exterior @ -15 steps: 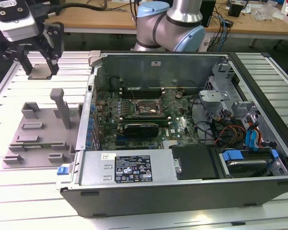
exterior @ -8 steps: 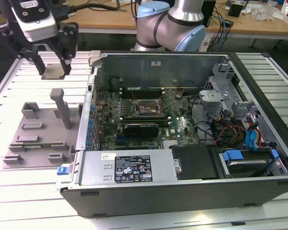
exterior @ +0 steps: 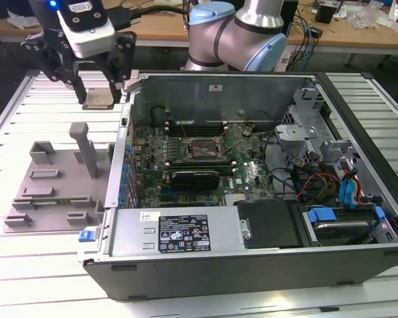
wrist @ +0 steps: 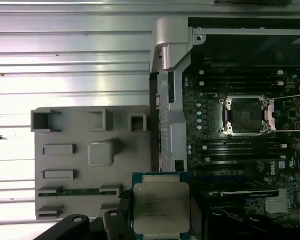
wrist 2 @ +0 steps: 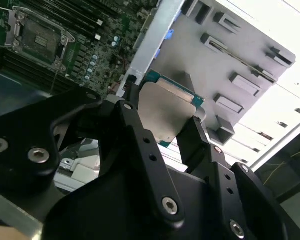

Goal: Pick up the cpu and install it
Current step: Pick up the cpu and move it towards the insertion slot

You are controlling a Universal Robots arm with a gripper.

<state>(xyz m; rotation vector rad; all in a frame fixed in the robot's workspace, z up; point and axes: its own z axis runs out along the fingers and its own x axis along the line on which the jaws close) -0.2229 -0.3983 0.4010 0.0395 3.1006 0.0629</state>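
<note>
Gripper [wrist 2: 166,116]: closed on the cpu [wrist: 161,207], with one finger at each of two opposite edges.
Cpu place: held in the air with the silver top up, over the border between the grey tray [wrist: 125,165] and the computer case wall [wrist: 167,100].
Socket [wrist: 245,116]: the bracket is open; it looks empty and is well apart from the cpu.
Done: the pick-up, as I judge.
Left: the install; the cpu is not yet in the socket.

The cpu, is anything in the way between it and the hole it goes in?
The gripper holds the cpu up in the air beside the computer case. The case's side wall stands between it and the socket inside. The socket itself looks open, with nothing lying in it.
</note>
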